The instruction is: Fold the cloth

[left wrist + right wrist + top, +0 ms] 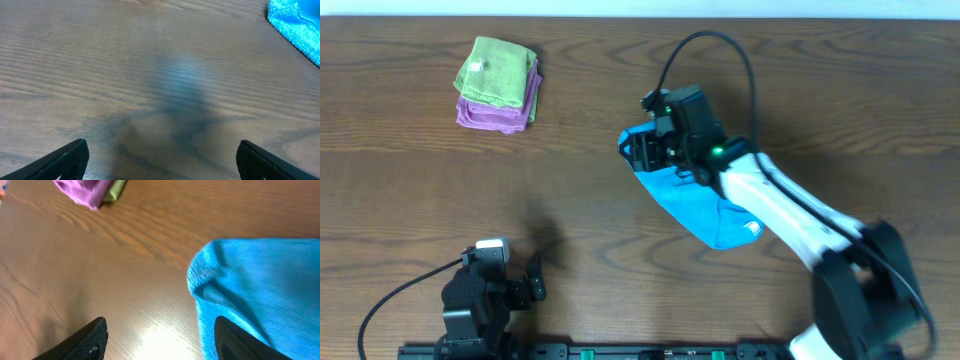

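Hovering over the blue cloth [695, 200] at its rumpled upper-left end, centre-right of the overhead frame.
The right fingers [85, 340] are spread wide with nothing pinched, one above the cloth and one above bare desk [620, 80]. Closing here may catch only the top layer, or drag the cloth askew into a crooked fold. The left fingers [65, 157], lower left, gape empty, too far off to pin it.

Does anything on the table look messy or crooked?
Yes, a little. The blue cloth lies slanted and rumpled, with a bunched corner by the right gripper. The green and purple cloths at the far left sit in a tidy folded stack. Nothing looks spilled or broken.
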`<state>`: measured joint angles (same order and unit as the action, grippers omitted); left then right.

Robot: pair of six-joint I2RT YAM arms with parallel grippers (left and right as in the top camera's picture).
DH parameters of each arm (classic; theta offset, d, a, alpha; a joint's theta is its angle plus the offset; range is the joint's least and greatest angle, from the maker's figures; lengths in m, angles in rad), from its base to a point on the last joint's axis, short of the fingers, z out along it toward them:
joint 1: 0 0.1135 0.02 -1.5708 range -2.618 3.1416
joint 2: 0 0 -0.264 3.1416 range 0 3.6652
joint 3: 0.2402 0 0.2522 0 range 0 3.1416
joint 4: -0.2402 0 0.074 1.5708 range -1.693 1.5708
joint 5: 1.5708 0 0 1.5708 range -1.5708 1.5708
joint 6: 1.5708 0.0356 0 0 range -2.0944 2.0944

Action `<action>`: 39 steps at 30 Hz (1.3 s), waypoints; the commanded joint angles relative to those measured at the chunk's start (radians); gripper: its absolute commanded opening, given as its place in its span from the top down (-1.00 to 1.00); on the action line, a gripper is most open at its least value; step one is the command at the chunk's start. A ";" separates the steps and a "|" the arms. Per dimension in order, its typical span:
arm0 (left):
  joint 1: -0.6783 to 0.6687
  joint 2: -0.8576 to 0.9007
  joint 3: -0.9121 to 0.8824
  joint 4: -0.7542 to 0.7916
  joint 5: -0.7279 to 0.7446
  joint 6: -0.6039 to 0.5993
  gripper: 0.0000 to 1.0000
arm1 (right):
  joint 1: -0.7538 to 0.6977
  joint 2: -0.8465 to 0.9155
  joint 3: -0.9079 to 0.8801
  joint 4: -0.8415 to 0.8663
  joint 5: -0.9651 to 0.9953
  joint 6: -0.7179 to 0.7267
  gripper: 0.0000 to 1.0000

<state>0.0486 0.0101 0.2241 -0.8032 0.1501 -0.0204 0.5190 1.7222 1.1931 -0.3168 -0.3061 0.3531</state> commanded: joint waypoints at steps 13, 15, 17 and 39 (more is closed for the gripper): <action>-0.005 -0.006 -0.008 -0.061 -0.011 0.024 -0.91 | -0.240 -0.092 0.001 -0.534 0.199 -0.055 -0.31; -0.005 -0.006 -0.008 -0.061 -0.011 0.024 -0.90 | -0.254 -0.053 0.000 -0.533 0.198 -0.056 -0.26; -0.005 -0.006 -0.008 -0.061 -0.011 0.025 -0.90 | -0.258 -0.016 0.000 -0.541 0.198 -0.063 -0.19; -0.005 -0.006 -0.008 -0.061 -0.011 0.024 -0.90 | -0.258 0.129 0.000 -0.462 0.180 -0.078 0.65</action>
<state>0.0486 0.0101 0.2241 -0.8036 0.1501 -0.0181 0.2676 1.8446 1.1973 -0.7776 -0.1158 0.2810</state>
